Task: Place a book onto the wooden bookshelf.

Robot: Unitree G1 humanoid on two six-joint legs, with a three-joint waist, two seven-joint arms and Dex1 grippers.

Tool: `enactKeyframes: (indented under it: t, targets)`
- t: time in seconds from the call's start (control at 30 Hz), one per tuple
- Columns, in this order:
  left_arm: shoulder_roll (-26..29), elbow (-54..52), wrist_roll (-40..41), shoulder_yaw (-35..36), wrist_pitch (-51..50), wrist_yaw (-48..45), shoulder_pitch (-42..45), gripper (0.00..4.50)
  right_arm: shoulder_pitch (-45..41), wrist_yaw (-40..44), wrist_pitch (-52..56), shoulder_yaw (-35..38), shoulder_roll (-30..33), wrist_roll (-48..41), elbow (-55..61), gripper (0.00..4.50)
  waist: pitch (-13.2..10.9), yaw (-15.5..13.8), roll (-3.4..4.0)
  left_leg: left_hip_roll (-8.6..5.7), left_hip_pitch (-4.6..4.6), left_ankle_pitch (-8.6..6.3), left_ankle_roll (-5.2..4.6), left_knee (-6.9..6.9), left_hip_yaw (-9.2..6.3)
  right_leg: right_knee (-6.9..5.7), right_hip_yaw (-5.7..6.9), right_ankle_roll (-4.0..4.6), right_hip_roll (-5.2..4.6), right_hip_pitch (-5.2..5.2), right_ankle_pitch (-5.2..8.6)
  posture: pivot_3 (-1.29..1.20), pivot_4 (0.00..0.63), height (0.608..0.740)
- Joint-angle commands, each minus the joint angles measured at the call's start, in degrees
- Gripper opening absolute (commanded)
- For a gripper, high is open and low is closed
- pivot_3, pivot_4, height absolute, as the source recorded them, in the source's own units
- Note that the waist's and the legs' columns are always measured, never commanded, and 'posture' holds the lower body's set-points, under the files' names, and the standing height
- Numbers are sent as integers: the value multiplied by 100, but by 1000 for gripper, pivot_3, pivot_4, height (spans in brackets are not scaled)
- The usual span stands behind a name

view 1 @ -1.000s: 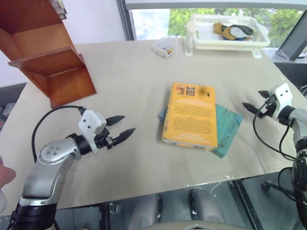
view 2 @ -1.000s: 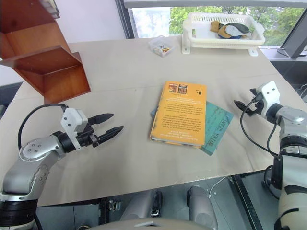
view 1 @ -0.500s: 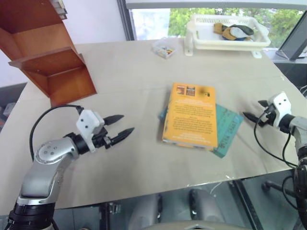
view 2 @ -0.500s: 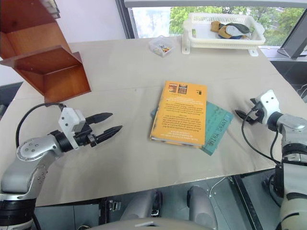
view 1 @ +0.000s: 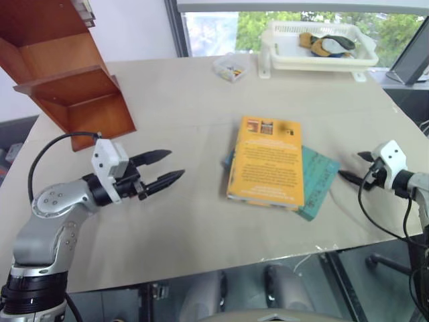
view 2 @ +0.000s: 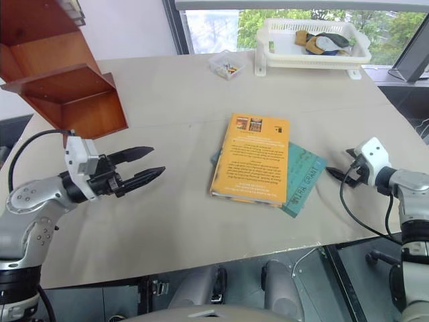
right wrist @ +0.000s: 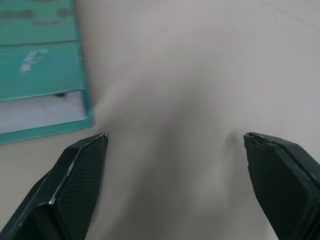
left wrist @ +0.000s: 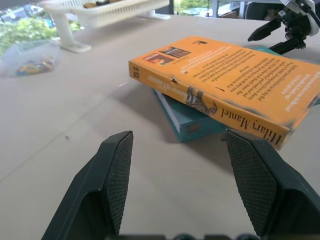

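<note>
The book (view 1: 266, 161), thick and yellow-orange, lies flat in the middle of the table on top of a thinner teal book (view 1: 318, 180). Its yellow spine (left wrist: 225, 112) faces my left gripper (view 1: 173, 165), which hovers open to the book's left, pointing at it with nothing between its fingers. My right gripper (view 1: 350, 166) is open and low over the table just right of the teal book's corner (right wrist: 40, 75). The wooden bookshelf (view 1: 74, 87) stands at the far left corner, its slanted compartments open toward the table.
A white plastic basket (view 1: 315, 62) holding several small items stands at the back right. A small clear container (view 1: 228, 67) sits beside it. The table's front edge runs close below both grippers, with bare tabletop between the left gripper and the books.
My right gripper has drawn back and sunk toward the table beside the teal book. My left gripper has lifted slightly and turned; its arm has shifted left. The books have not moved.
</note>
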State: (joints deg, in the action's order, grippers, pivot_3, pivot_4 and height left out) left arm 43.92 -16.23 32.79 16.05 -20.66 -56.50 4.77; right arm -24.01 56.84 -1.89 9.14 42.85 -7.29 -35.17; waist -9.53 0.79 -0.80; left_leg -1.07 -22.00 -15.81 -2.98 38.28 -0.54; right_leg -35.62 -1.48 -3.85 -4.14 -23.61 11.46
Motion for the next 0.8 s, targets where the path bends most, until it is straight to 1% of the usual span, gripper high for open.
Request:
enactKeyframes:
  t: [0.03,0.13,0.27,0.47,0.8]
  targets:
    - [29,19,18,5,58,-45,105,3199,142,-72,202,-104,-124,-84,501,4500,0,10,0,1,1,0,0,0,1,0,-1,0,1,0,0,0,150,740]
    - [43,91,-6,-48,80,-50,188,3199,180,-79,367,-253,-379,-142,826,4500,1,22,-2,7,4,0,0,0,3,-3,-2,0,8,0,0,0,150,740]
    - [52,110,-28,-67,84,-56,229,3199,-9,-199,450,-378,-701,-148,918,4500,2,42,-3,15,9,1,1,2,5,-9,-3,0,16,0,0,0,150,740]
    - [49,-15,-32,17,88,-9,99,3199,-481,-251,302,-615,-1019,-37,547,4500,1,39,-2,14,9,2,4,2,8,-11,-5,0,16,-1,0,0,150,740]
    - [21,-205,29,156,96,111,-231,3199,-929,-130,63,-875,-1269,5,145,4500,1,17,-2,11,3,2,5,1,3,-4,-2,1,10,-3,0,0,150,740]
